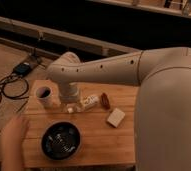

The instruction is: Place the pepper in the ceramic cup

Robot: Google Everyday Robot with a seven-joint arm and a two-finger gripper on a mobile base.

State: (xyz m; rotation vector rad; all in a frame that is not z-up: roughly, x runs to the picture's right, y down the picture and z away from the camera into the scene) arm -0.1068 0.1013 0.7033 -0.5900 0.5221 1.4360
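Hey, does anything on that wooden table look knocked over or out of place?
The white bottle seems to lie on its side beside the pepper. A person's hand is at the left edge of the table. The gripper hangs between the ceramic cup and the bottle.

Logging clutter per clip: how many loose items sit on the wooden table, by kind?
ceramic cup: 1
black bowl: 1
white bottle: 1
pepper: 1
beige block: 1
Total: 5
The gripper hangs over the table between the ceramic cup and the white bottle.
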